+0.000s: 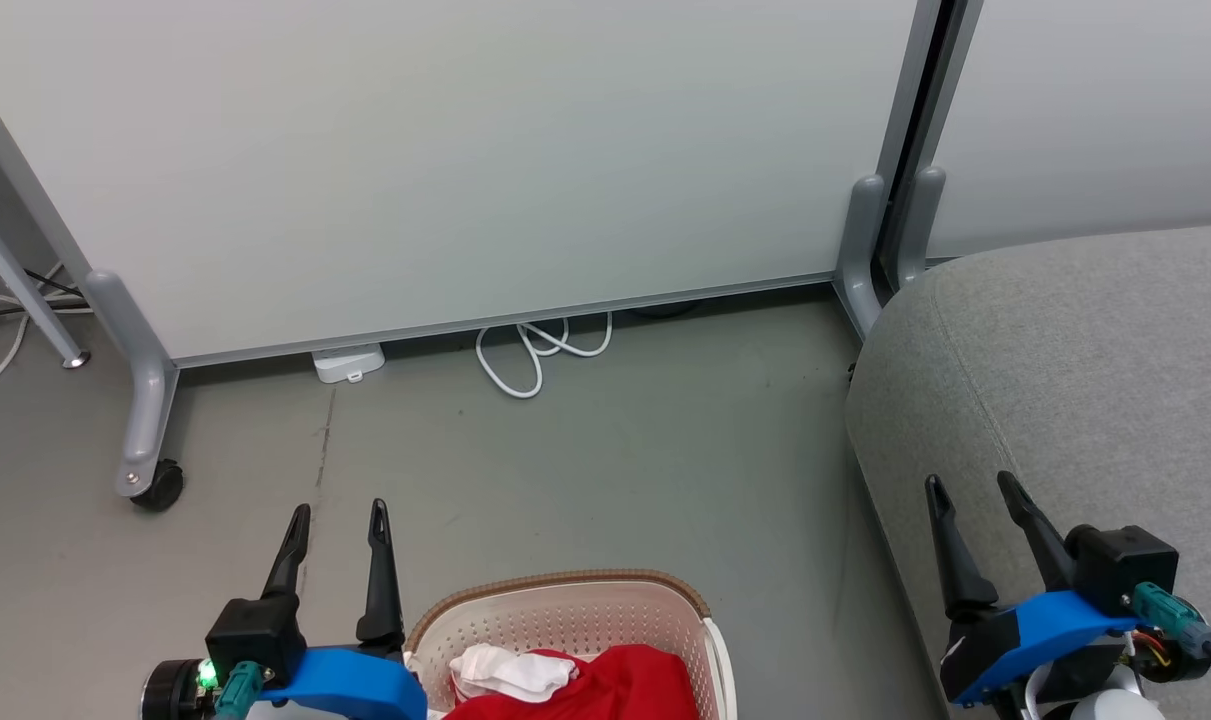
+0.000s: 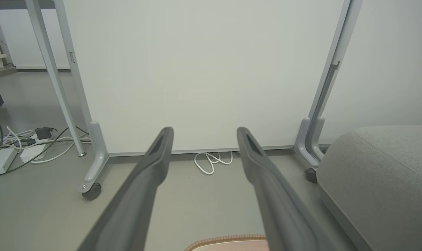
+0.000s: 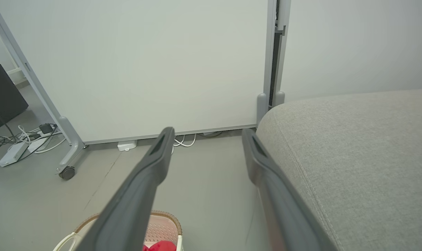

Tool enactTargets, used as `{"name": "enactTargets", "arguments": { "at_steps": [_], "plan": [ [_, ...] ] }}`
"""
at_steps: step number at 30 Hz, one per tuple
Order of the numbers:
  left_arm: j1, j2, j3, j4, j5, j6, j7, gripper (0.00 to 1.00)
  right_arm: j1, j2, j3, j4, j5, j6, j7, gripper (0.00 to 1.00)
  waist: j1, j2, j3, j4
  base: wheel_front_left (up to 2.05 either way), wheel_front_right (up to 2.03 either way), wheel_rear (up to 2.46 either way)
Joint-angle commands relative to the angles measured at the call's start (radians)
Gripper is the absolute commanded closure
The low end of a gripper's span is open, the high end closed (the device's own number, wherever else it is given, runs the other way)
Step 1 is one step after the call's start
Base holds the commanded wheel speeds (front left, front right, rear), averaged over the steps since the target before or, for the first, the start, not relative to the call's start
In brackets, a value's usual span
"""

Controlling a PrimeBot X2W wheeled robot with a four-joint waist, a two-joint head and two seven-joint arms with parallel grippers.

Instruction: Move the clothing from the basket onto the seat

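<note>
Closest to the robot, the bright red fabric clothing with a white patch [image 1: 625, 685] lies heaped inside the cream-white perforated plastic basket with a brown woven-look rim [image 1: 565, 580], which stands on the grey floor [image 1: 615, 470]. Just to the basket's left, the left hand [image 1: 340, 508] hangs with its two long dark fingers apart and nothing between them. Over to the right, the right hand [image 1: 968, 480] is likewise spread and empty, above the near edge of the large light grey upholstered seat [image 1: 1085, 380]. No clothing lies on the seat. Farther off, a looped white cable [image 1: 540, 350] lies at the foot of a pale wheeled partition panel [image 1: 465, 150].
</note>
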Motion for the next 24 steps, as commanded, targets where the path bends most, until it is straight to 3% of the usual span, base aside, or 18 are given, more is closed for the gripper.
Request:
{"name": "enactTargets", "arguments": {
  "at_steps": [1,24],
  "plan": [
    [0.003,-0.001,-0.002,0.001,0.018,0.000,-0.007,0.00,-0.013,-0.006,0.000,0.000,-0.019,0.002,-0.007,0.00,0.0000,0.0000,-0.001,0.000,0.00,0.00,0.00],
    [0.009,-0.004,-0.009,0.021,0.028,0.003,-0.011,0.00,-0.012,-0.006,0.009,-0.004,-0.014,0.002,-0.011,0.00,0.0000,0.0000,0.012,-0.005,0.00,0.00,0.00]
  ]
}}
